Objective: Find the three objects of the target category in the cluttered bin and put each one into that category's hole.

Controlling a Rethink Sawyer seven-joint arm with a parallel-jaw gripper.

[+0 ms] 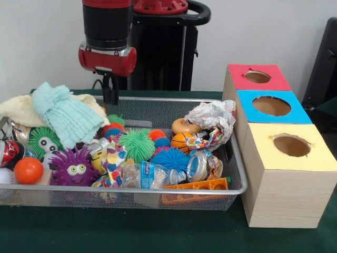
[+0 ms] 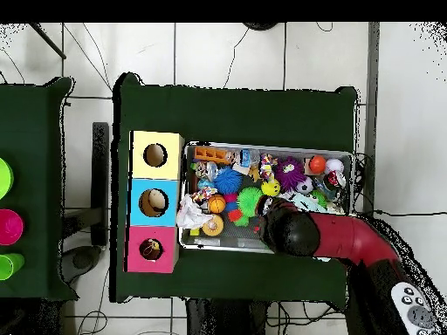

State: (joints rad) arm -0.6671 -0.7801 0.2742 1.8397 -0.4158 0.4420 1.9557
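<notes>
Three holes top the wooden box [image 1: 279,158] in the front view: one in a red panel [image 1: 257,77], one in blue [image 1: 271,106], one in yellow [image 1: 291,145], running from far to near beside the mesh bin [image 1: 158,195]. The bin is crowded: a purple spiky ball [image 1: 73,168] with eyes, a green spiky ball [image 1: 137,146], a blue one [image 1: 169,158], an orange ball [image 1: 28,170], a small basketball [image 1: 182,141], a crumpled paper wad [image 1: 213,118], a clear bottle [image 1: 152,175] lying on its side with its long axis along the near wall, and a light blue cloth [image 1: 66,117] draped over the left end. The gripper [image 1: 110,90] hangs above the far rim near the cloth; its fingers are together. Which category is the target cannot be told.

Seen from overhead, the arm [image 2: 345,237] reaches in from the lower right and its wrist covers the gripper and part of the bin [image 2: 262,249]. This view alone shows the box [image 2: 134,202] touching the bin's left wall, and coloured cups [image 2: 7,227] on a second table at the left edge.
</notes>
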